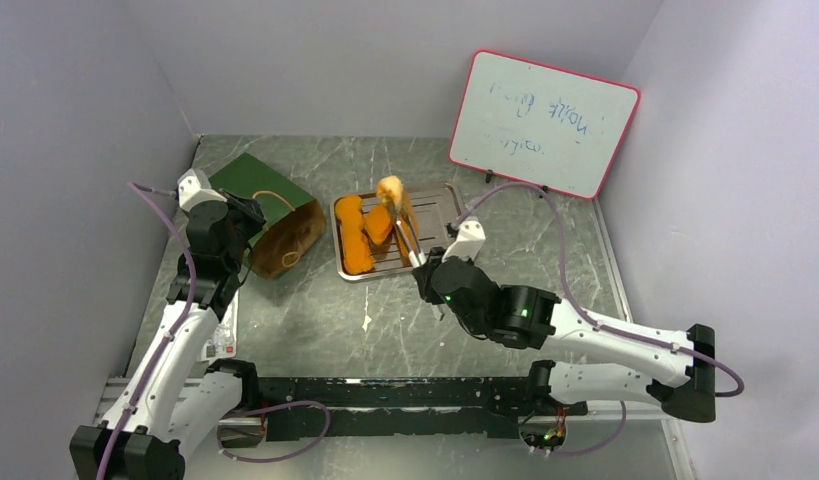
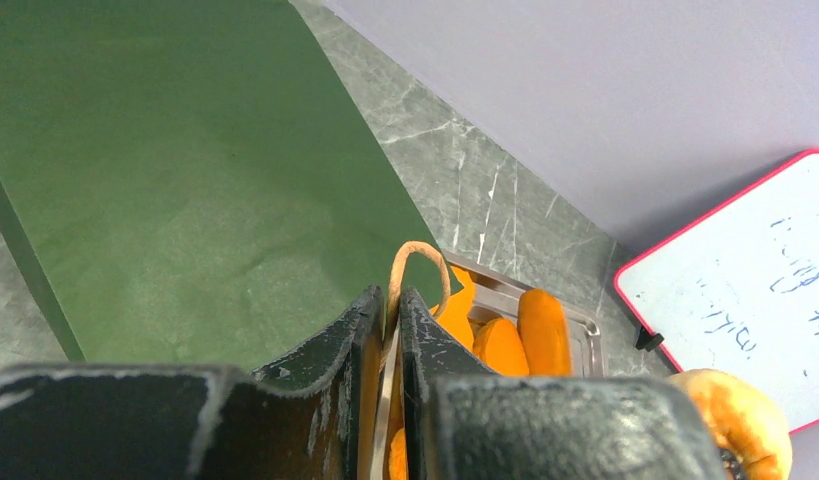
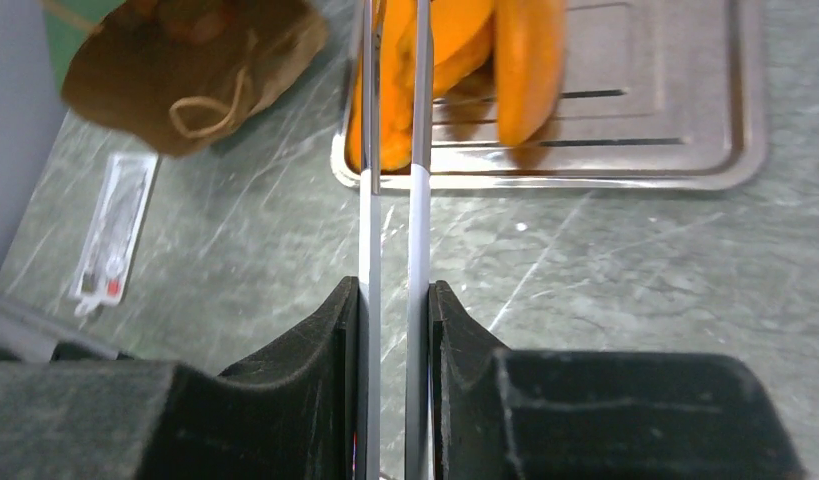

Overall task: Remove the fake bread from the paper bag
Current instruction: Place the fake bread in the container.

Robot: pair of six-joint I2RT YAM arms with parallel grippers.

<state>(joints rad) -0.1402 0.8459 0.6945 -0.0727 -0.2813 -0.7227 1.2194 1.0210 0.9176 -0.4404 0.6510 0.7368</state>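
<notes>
The dark green paper bag point(image 1: 257, 185) lies on its side at the left, its brown mouth point(image 1: 290, 240) facing right. My left gripper point(image 1: 251, 218) is shut on the bag's rim and tan cord handle point(image 2: 417, 262); the bag's green side point(image 2: 185, 180) fills the left wrist view. My right gripper point(image 1: 422, 265) is shut on metal tongs point(image 3: 395, 200). The tongs hold a round fake bread point(image 1: 390, 190) above the silver tray point(image 1: 443, 198). Long orange loaves point(image 1: 355, 238) lie on the tray, and also show in the left wrist view point(image 2: 543, 325) and the right wrist view point(image 3: 530, 70).
A red-framed whiteboard point(image 1: 543, 122) leans at the back right wall. A small white card point(image 3: 115, 230) lies on the table in front of the bag. Grey walls close the left, back and right sides.
</notes>
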